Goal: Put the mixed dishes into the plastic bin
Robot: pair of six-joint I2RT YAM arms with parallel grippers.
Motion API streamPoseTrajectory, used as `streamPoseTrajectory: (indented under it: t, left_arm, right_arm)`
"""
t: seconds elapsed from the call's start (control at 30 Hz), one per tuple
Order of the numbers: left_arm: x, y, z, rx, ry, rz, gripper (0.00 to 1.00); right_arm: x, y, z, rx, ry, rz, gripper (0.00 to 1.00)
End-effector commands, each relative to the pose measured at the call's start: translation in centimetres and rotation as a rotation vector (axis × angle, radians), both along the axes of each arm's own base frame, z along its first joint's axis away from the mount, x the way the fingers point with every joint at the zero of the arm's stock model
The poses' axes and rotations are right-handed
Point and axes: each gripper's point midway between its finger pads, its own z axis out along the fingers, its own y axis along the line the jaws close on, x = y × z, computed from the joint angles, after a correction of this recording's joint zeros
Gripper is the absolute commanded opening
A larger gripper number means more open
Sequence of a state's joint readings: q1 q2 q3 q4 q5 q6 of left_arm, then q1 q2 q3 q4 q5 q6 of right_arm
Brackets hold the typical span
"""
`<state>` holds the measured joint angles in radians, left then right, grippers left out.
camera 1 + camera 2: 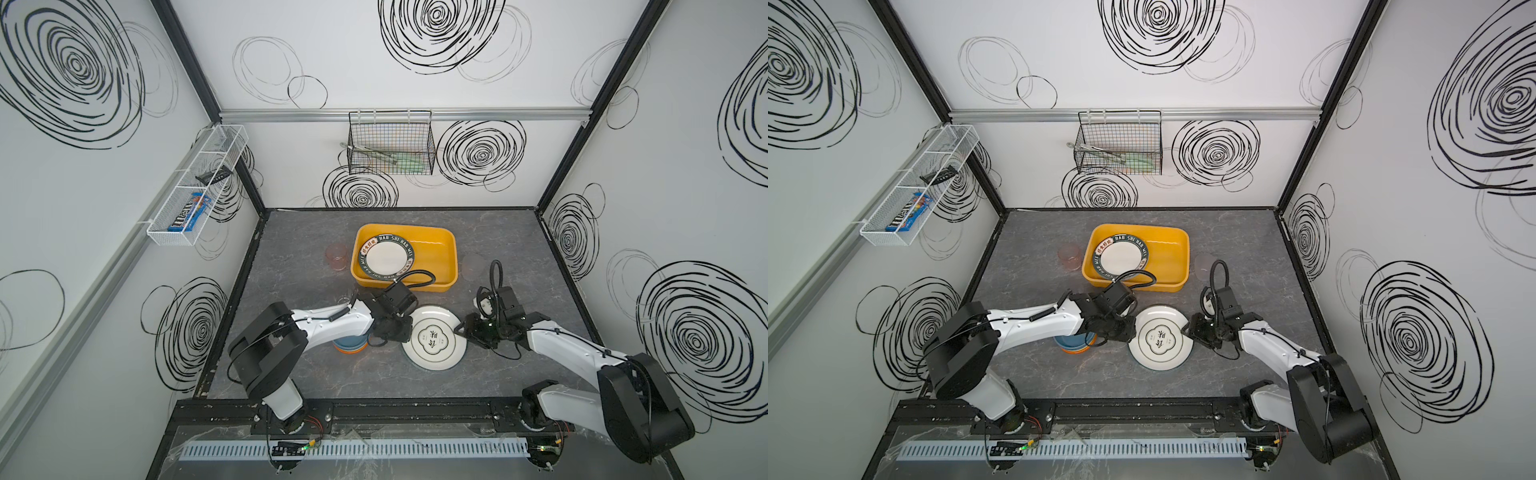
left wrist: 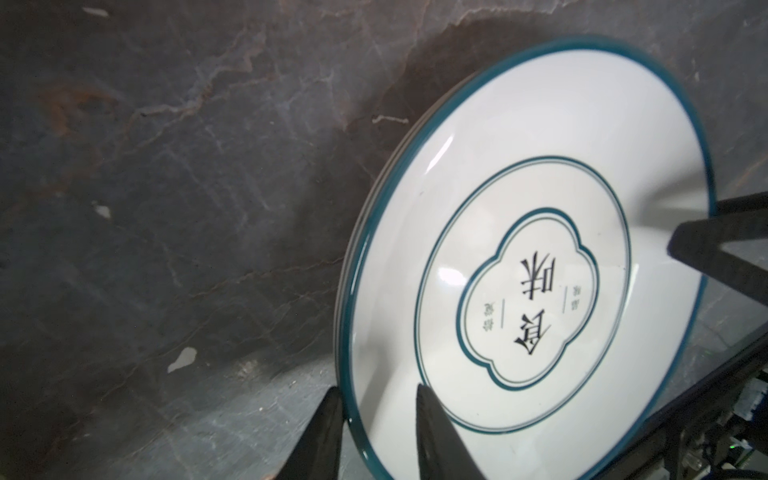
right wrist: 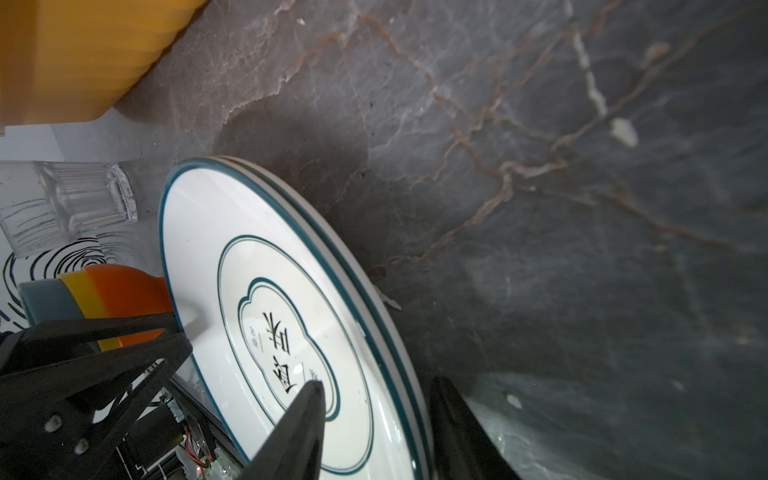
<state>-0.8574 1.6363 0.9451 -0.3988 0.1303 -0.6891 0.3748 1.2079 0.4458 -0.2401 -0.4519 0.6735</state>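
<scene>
Closest to me, on the front middle of the grey marbled desk [image 1: 316, 374], sits a white plate [image 1: 434, 338] with a thin teal rim and black characters in a lobed frame. It rests on a second plate [image 1: 432, 368], whose edge peeks out on the near side.

Both arms meet at it. The left pincer [image 1: 406, 332] is at the plate's left edge. In the left wrist view its fingers [image 2: 440, 436] straddle the rim, one over the white face and one outside it. Whether they pinch the rim or only bracket it, I cannot tell. The right pincer [image 1: 460, 330] is at the opposite edge, likewise with one finger over the plate's face and the other just beyond the rim. I cannot tell whether it is clamped either.

Just left of the plates, half under the left arm, is a stack of bowls [image 1: 348, 345], blue on top with orange below. A little behind that arm is a clear ribbed cup [image 3: 70, 199].

Farther back, mid-desk, is the yellow-orange bin [image 1: 434, 253]. A plate with a dark lettered rim [image 1: 386, 257] is already inside, in its left half. A pink cup [image 1: 336, 254] stands on the desk just left of the bin, and a pale clear cup [image 1: 471, 266] just right of it. On the back wall hangs a black wire basket [image 1: 390, 145].
</scene>
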Motion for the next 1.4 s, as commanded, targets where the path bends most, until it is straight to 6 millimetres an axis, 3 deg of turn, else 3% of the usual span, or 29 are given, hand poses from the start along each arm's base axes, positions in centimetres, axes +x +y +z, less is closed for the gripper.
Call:
streamPoseTrajectory:
  t: [0.0, 0.4, 0.7, 0.87, 1.13, 1.37]
  left_arm:
    - [0.6, -1.8, 1.4, -0.048, -0.032, -0.031, 0.32]
    - [0.5, -2.1, 1.3, -0.045, -0.027, -0.048, 0.28]
    - [0.1, -2.1, -0.3, -0.034, 0.010, -0.062, 0.29]
    - [0.3, -2.2, 0.2, -0.040, -0.003, -0.060, 0.29]
    - [1.1, -1.1, 2.6, -0.052, -0.076, -0.013, 0.41]
    - [1.3, 0.5, 2.3, -0.026, -0.081, 0.022, 0.49]
  right_arm:
    - [0.0, 0.5, 0.1, 0.030, 0.003, 0.006, 0.46]
    - [0.1, 0.9, 0.2, 0.048, 0.005, 0.013, 0.46]
    - [0.0, 0.8, 0.0, 0.039, 0.008, 0.005, 0.46]
    - [0.0, 0.6, 0.1, 0.033, 0.001, -0.003, 0.46]
    - [0.1, 0.8, 0.4, 0.044, -0.008, 0.003, 0.46]
    - [0.2, 1.0, 0.4, 0.051, -0.007, 0.004, 0.46]
